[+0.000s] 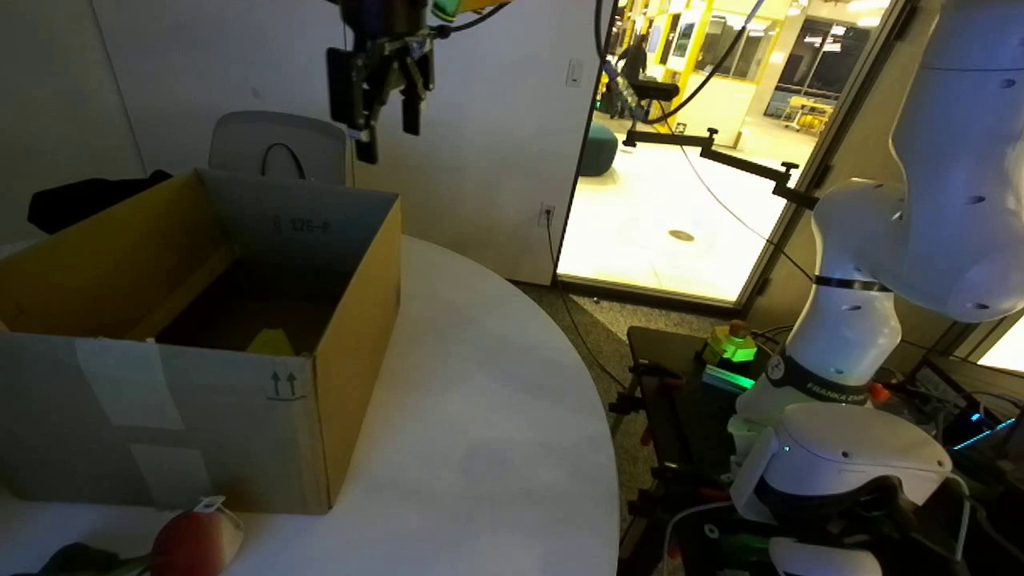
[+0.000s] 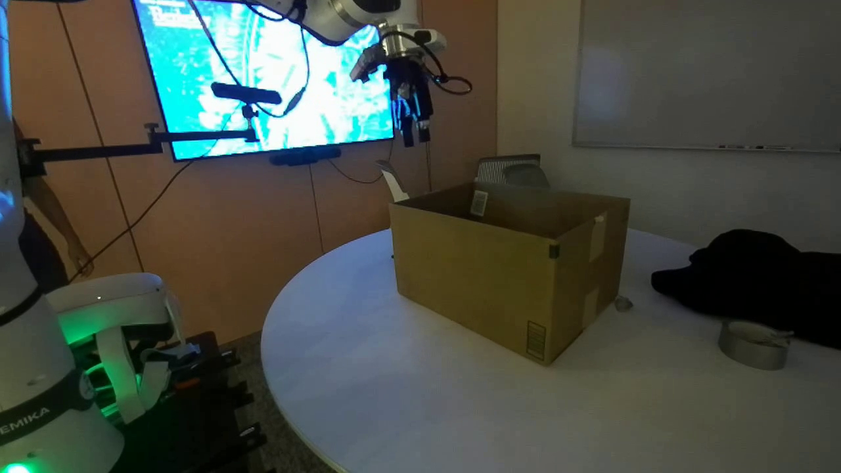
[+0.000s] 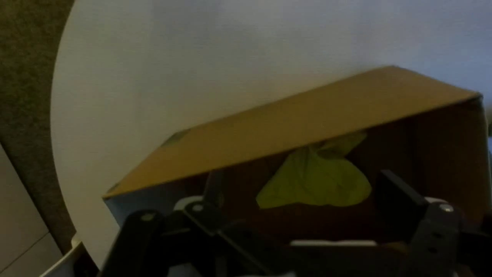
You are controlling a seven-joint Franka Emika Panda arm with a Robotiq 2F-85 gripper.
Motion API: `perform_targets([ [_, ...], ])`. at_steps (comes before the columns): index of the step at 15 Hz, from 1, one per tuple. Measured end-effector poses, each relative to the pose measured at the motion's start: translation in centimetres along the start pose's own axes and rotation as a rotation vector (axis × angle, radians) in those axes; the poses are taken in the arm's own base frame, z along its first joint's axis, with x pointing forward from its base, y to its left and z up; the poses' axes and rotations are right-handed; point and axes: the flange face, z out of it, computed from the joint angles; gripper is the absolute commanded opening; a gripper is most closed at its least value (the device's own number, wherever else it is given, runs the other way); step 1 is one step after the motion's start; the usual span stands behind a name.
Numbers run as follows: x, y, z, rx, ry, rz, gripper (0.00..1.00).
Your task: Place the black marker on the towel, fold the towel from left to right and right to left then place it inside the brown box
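Note:
The yellow-green towel (image 3: 315,177) lies bunched on the floor of the brown box (image 3: 284,129). The box wall covers part of it in the wrist view. A small corner of the towel (image 1: 270,342) shows over the box's near wall (image 1: 240,448) in an exterior view. The box (image 2: 473,276) stands open-topped on the table. My gripper (image 1: 390,132) is open and empty, well above the box in both exterior views (image 2: 416,135). In the wrist view its fingers (image 3: 301,181) stand wide apart, with the towel showing far below between them. The black marker is hidden or out of view.
The box stands on a round white table (image 1: 480,400). A red round object (image 1: 192,540) lies close by the box. A black cloth (image 2: 749,276) and a grey tape roll (image 2: 752,345) lie on the table. A chair (image 1: 276,144) stands behind it.

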Motion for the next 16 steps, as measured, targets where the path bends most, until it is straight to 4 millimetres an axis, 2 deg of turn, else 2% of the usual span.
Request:
perform_targets([
  [4, -5.6, 4.0, 0.3, 0.016, -0.109, 0.018, 1.00],
  [8, -10.8, 7.8, 2.4, 0.032, -0.167, 0.024, 1.00],
  [12, -14.9, 11.4, 6.1, 0.059, -0.130, 0.005, 1.00],
  [15, -17.1, 13.7, 10.0, 0.078, -0.081, -0.002, 1.00],
  [16, -17.2, 13.8, 10.2, 0.077, -0.086, 0.000, 1.00],
])
